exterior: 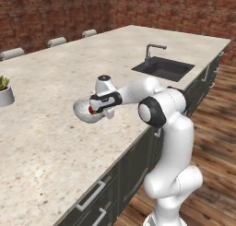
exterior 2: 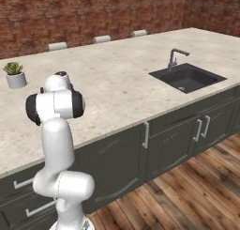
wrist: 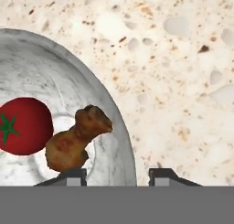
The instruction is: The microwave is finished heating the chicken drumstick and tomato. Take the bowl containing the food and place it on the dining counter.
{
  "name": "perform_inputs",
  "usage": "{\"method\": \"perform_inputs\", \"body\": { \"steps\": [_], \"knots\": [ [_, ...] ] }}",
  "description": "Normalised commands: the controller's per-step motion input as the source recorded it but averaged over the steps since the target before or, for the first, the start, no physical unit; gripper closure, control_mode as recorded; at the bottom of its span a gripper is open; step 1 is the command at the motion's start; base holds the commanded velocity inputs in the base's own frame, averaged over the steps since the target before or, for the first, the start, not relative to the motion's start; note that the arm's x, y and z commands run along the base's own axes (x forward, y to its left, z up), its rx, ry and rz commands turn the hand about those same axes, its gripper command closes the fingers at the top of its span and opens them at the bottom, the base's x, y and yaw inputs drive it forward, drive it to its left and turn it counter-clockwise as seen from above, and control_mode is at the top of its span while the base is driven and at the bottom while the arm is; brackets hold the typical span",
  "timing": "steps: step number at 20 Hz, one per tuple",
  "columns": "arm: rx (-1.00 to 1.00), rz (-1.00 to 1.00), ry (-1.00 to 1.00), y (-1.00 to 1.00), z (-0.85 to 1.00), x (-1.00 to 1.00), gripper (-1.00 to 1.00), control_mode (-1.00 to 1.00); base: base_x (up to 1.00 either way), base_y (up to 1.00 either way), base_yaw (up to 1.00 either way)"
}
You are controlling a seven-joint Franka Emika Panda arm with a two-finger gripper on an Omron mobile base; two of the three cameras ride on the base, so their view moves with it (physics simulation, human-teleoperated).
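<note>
Bowl (exterior: 85, 110) rested on the table (exterior: 55, 142), its rim between the open fingers. Risk, judged: a tilt or rim slip on lowering would roll out the food. Hand view alone showed the tomato (wrist: 23, 126) beside the drumstick (wrist: 75, 141), fingertips (wrist: 73, 175) straddling the wall — right base view's arm hid the bowl.

The beige speckled dining counter (exterior: 55, 142) carries a small potted plant (exterior: 4, 92) near its far edge.

no readable text, labels or numbers
</note>
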Motion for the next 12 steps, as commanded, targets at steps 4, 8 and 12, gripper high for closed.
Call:
{"method": "perform_inputs", "body": {
  "steps": [4, 8, 12],
  "knots": [
    [0.04, 0.00, 0.00, -0.25, 0.83, -0.97, -1.00, -1.00, 0.00, 0.00, 0.00],
    [0.05, 0.07, -0.16, -0.32, 0.70, -1.00, -1.00, -1.00, 0.00, 0.00, 0.00],
    [0.03, 0.10, -0.28, -0.33, 0.26, -1.00, -1.00, -1.00, 0.00, 0.00, 0.00]
  ]
}}
